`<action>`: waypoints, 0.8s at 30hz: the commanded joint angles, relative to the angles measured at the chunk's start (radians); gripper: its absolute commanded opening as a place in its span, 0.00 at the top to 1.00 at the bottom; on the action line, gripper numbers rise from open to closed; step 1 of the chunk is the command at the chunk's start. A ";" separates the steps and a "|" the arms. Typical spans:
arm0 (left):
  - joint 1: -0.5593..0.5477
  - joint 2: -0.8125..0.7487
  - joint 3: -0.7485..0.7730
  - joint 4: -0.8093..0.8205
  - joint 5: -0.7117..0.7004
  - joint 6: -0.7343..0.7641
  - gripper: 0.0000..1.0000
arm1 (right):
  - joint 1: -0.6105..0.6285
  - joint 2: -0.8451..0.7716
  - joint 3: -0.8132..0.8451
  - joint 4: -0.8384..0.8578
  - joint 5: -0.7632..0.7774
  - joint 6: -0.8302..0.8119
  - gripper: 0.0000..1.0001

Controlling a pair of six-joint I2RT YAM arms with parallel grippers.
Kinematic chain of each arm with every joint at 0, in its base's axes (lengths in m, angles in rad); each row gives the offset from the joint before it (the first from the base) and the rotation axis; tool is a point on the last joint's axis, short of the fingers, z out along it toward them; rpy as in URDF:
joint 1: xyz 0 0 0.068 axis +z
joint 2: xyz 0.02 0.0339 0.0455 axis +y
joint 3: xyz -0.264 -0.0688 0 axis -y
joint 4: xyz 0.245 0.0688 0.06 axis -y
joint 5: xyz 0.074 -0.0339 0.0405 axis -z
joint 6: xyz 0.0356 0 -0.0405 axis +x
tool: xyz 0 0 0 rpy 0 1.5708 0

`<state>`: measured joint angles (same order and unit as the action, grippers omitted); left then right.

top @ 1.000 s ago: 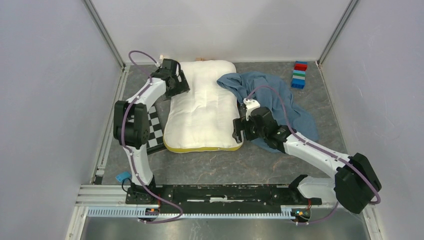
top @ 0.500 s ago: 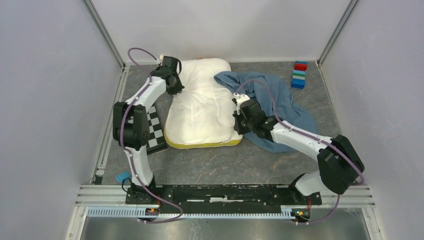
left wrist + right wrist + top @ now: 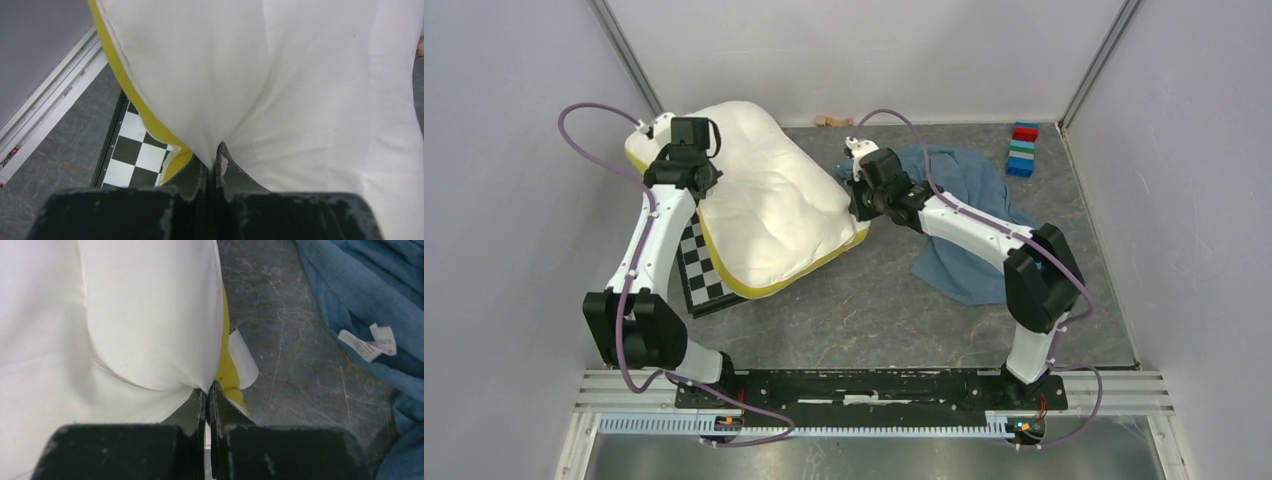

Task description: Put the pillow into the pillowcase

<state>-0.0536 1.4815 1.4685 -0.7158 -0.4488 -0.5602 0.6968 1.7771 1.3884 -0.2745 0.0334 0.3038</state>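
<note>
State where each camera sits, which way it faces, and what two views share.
Top external: above and behind the bases, looking down; shows left arm, right arm, pillow, pillowcase.
Left wrist: on the left arm, looking along the left tool, shut on the pillow, checkerboard below.
Right wrist: on the right arm, looking along the right tool, shut on the pillow, pillowcase beyond.
Both wrist views share the pillow.

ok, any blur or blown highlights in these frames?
Top external: even, soft light, sharp all over, only a faint shadow under the pillow. Left wrist: pillow fabric near white-out, little texture; left gripper body soft, checkerboard crisp. Right wrist: right gripper base blurred, the pillowcase label and table scratches sharp.
</note>
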 commanded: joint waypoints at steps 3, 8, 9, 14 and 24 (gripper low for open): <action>0.079 -0.010 -0.118 0.108 0.035 -0.057 0.58 | 0.009 0.105 0.187 -0.074 0.037 -0.056 0.64; 0.078 -0.055 -0.145 0.177 0.124 -0.039 0.06 | 0.005 -0.071 0.076 -0.122 0.188 -0.074 0.14; 0.078 -0.064 -0.137 0.177 0.141 -0.035 0.03 | 0.005 -0.123 0.029 -0.135 0.220 -0.069 0.13; -0.019 -0.125 -0.125 0.179 0.200 -0.014 0.02 | -0.010 -0.362 -0.268 -0.166 0.379 -0.009 0.15; -0.381 -0.069 -0.062 0.172 0.271 0.017 0.04 | -0.032 -0.389 -0.563 -0.015 0.275 0.085 0.34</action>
<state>-0.3405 1.3666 1.3342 -0.5655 -0.2295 -0.5858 0.6621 1.3132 0.8318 -0.3897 0.3367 0.3370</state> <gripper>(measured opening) 0.970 0.673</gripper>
